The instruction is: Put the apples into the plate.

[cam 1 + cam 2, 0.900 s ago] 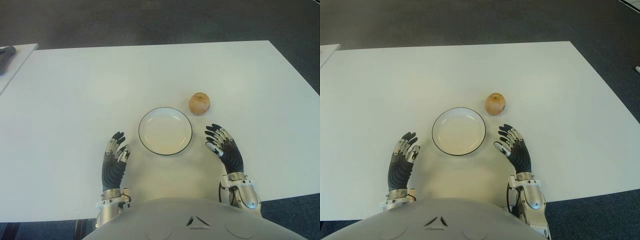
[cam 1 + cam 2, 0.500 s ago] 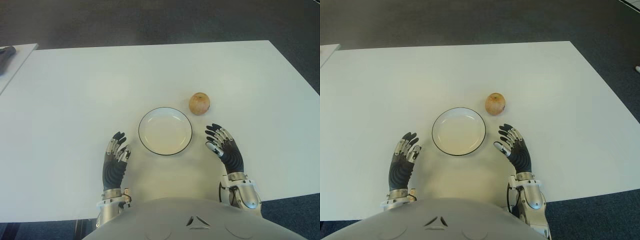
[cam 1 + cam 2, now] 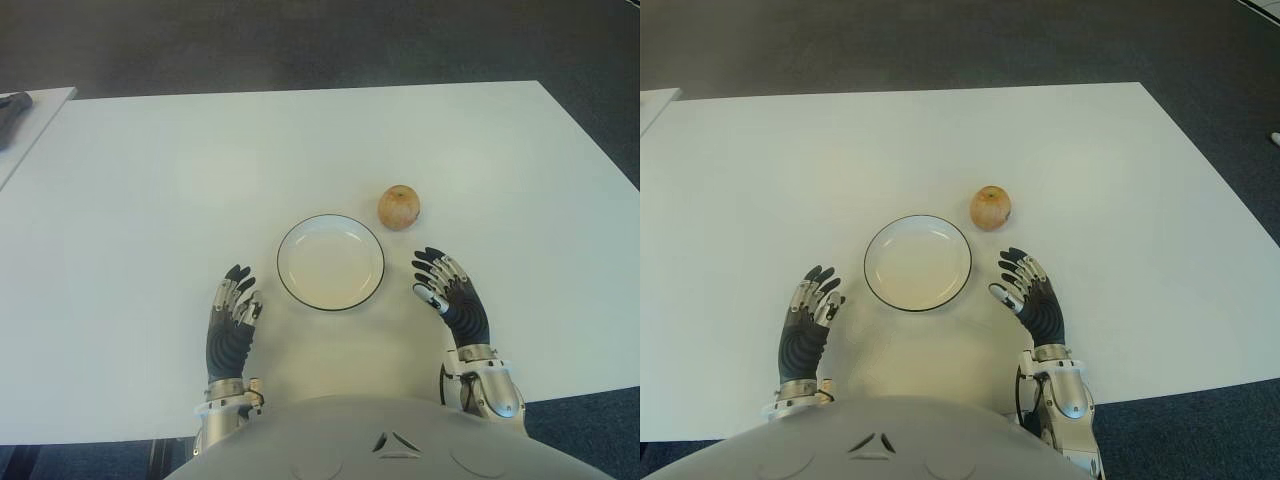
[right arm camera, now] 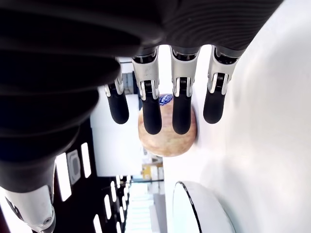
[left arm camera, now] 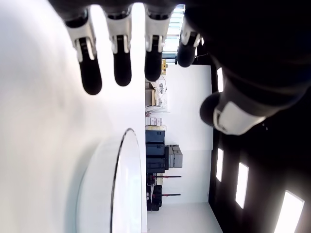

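Wide white rectangular counter (image 3: 180,170), mostly bare. Near its front edge, round white black-rimmed plate (image 3: 330,262), nothing in it yet. Flanking it, left robot hand (image 3: 231,320) and right robot hand (image 3: 447,295), both spread flat, holding nothing. Just beyond the right one, small yellow-red apple (image 3: 399,207), beside the plate, unobstructed, likely an easy reach.

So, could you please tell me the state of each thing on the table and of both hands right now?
apple: upright on the table, outside the plate, untouched
plate: empty
left hand: open, left of the plate, holding nothing
right hand: open, just short of the apple, holding nothing
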`<action>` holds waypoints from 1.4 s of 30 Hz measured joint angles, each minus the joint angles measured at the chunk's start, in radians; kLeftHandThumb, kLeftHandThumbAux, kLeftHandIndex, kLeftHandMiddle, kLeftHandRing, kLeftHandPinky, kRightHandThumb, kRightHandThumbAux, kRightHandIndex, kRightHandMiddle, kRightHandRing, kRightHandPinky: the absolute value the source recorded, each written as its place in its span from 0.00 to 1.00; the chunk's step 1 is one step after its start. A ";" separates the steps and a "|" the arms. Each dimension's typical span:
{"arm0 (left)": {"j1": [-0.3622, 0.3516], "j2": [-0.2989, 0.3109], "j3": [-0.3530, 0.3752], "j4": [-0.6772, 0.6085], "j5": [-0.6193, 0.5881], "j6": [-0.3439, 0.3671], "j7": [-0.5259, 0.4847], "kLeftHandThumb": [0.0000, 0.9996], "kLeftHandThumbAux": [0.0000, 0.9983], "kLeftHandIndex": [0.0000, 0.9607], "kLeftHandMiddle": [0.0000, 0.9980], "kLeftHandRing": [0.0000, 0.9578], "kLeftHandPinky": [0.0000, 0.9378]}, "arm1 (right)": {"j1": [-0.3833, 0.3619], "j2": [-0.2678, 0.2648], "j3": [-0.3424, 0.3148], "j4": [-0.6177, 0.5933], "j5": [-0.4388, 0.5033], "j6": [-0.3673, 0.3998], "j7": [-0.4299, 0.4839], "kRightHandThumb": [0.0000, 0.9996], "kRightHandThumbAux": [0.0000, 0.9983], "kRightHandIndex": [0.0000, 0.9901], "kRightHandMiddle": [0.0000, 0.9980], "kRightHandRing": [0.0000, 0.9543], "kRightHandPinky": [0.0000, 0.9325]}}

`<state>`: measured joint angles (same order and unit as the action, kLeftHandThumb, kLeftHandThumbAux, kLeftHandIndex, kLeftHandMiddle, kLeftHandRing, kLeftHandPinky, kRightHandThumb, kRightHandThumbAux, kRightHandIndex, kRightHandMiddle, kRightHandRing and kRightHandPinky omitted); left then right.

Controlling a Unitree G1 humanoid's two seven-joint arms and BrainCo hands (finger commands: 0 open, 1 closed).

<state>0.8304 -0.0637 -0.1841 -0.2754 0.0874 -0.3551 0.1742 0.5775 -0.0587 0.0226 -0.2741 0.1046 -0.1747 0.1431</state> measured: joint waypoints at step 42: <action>-0.031 -0.005 0.018 0.061 -0.010 -0.032 0.001 0.25 0.56 0.13 0.17 0.18 0.26 | -0.707 -0.334 0.040 0.393 -0.895 -0.294 -0.470 0.45 0.42 0.06 0.06 0.04 0.06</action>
<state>0.7995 -0.0682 -0.1658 -0.2142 0.0779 -0.3875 0.1747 -0.1293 -0.3925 0.0623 0.1187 -0.7901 -0.4690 -0.3273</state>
